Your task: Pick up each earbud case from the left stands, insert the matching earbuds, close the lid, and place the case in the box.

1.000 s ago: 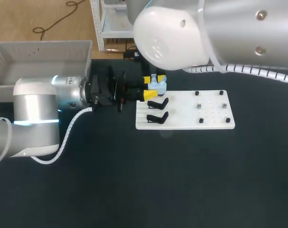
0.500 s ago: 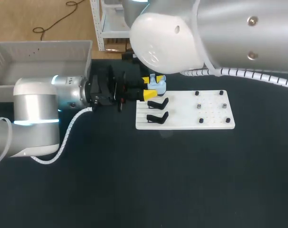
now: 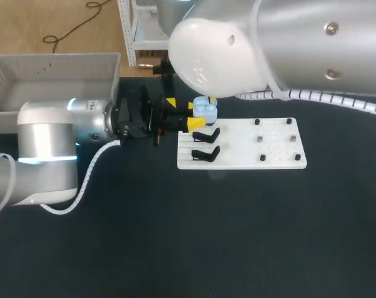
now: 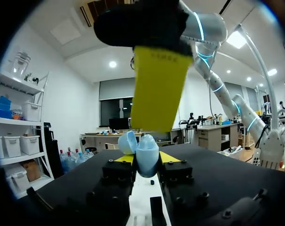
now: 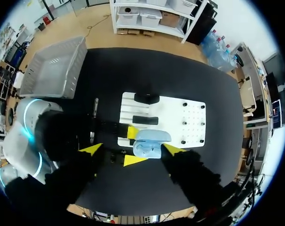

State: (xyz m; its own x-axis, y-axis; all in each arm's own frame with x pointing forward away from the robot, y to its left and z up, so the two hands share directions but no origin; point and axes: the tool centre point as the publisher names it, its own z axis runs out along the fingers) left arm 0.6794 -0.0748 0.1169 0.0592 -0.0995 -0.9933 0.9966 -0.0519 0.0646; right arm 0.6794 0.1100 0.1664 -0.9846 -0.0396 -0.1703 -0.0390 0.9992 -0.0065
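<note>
1. My left gripper [image 3: 193,115] is clamped on the pale blue earbud case [image 3: 205,109], one yellow tip pressed against each side.
2. The case's lid stands open.
3. The case is at the left end of the white board [image 3: 250,155], just beyond two black stands [image 3: 205,134].
4. My right gripper [image 5: 132,149] hangs above the case, fingers spread wide, touching nothing.
5. The grey box [image 3: 51,68] sits well apart, at my left.

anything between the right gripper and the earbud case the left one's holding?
Nothing visible. In the right wrist view the earbud case, lid open, lies straight ahead of the open right gripper. The only other thing there is the left gripper, which clamps the case from two sides and leaves its top bare.
</note>
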